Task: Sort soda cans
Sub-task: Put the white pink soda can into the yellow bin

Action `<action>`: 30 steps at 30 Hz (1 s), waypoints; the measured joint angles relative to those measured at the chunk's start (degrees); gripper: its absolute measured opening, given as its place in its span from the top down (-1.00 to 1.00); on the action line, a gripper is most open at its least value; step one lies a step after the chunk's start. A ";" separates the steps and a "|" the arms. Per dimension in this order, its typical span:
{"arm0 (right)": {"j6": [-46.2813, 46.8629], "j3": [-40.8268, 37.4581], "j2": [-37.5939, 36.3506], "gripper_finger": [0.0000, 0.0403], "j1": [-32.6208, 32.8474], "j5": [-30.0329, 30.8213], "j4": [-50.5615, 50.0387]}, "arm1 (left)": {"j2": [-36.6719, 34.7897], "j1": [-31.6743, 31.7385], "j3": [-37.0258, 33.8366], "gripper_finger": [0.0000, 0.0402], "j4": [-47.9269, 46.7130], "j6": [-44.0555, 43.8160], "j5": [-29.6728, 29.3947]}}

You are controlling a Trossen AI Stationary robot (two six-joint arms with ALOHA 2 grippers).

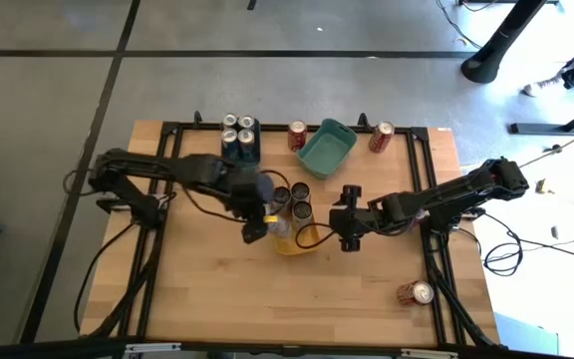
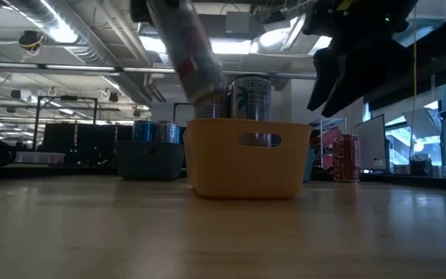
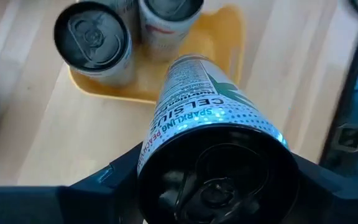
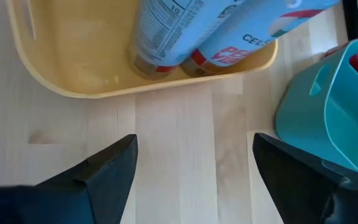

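Fingers (image 3: 107,180) of your left gripper (image 1: 257,221) are clamped on either side of a silver can (image 3: 210,137), which hangs tilted over the yellow bin (image 2: 246,159) at mid-table. Its long axis leans: the base points down toward the bin's open near part, while the top sits back between the jaws, away from the bin. Three more cans (image 1: 299,199) already stand upright in the bin's far part, so the tilted can is just beside them and must go down on the near side without knocking them.

Your right gripper (image 1: 350,231) hovers just right of the bin, fingers spread wide with nothing between them; the right wrist view shows only bare wood in that gap. The left arm is the one placed for this drop.

Farther off, a blue bin (image 1: 240,148) with cans sits far left, a teal bin (image 1: 327,146) far centre, red cans (image 1: 297,134) flank it, and one red can (image 1: 415,292) lies near right.
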 joint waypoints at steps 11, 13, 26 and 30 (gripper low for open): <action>1.80 -0.01 0.00 -0.58 0.00 0.00 0.07 | 11.96 4.63 7.36 -0.23 -4.79 2.46 0.17; 2.58 -0.01 0.00 -0.58 0.00 0.02 0.21 | 12.97 5.26 7.36 -0.23 -5.14 2.94 0.18; 2.90 -0.01 -0.02 -0.58 0.00 0.45 1.25 | 18.86 5.80 7.36 -0.39 -3.09 3.86 -1.18; 2.91 -0.01 -0.01 -0.58 0.00 0.46 1.60 | 19.72 5.80 7.38 -0.41 -2.15 4.90 -1.59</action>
